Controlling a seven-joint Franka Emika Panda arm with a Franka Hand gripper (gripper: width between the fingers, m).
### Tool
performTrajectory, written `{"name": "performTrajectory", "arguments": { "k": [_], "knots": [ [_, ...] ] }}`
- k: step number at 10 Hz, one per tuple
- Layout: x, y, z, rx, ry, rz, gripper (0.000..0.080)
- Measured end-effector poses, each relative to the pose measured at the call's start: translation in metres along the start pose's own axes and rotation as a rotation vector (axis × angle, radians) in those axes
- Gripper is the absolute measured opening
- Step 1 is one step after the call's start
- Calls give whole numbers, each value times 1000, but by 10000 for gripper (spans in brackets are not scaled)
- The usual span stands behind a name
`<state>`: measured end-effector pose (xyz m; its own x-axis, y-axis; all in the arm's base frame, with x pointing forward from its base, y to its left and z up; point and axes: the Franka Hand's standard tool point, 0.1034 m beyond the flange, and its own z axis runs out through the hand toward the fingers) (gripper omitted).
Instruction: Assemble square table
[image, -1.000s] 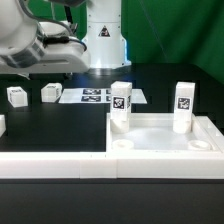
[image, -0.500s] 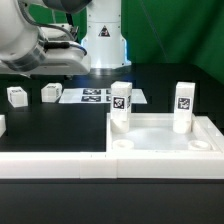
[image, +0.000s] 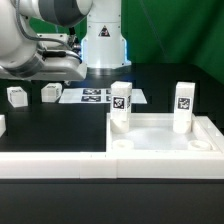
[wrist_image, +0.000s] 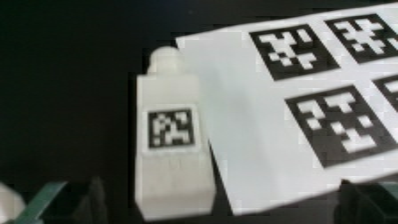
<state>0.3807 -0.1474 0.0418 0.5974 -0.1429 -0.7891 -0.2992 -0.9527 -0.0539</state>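
Observation:
The square table slab (image: 165, 140) lies at the exterior view's front right, and two tagged legs (image: 120, 106) (image: 184, 106) stand upright in its far corner sockets. Two loose white legs (image: 16, 96) (image: 50, 92) lie at the left, the second beside the marker board (image: 100, 97). My gripper (image: 68, 70) hangs above that spot, mostly hidden by the arm. In the wrist view the gripper (wrist_image: 205, 205) is open and empty. Its dark fingertips (wrist_image: 45, 203) stand on either side of the near end of a tagged leg (wrist_image: 169, 135), which lies along the marker board's (wrist_image: 302, 100) edge.
A long white low wall (image: 55, 165) runs along the front left, against the slab. A small white piece (image: 2, 125) shows at the left edge. The robot base (image: 103, 40) stands behind the marker board. A pale round shape (wrist_image: 9, 198) sits at the wrist view's corner.
The arm has shifted a little down. The legs, slab and marker board have not moved.

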Motion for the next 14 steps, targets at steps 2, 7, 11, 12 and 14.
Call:
{"name": "performTrajectory", "arguments": {
  "k": [2,7,11,12,14],
  "knots": [
    [0,0,1,0,-2,1,649],
    [0,17,43,2,-21,18,649],
    [1,15,43,-1,-18,17,610],
    [1,15,43,-1,-18,17,474],
    [1,15,43,-1,-18,17,338]
  ]
}}
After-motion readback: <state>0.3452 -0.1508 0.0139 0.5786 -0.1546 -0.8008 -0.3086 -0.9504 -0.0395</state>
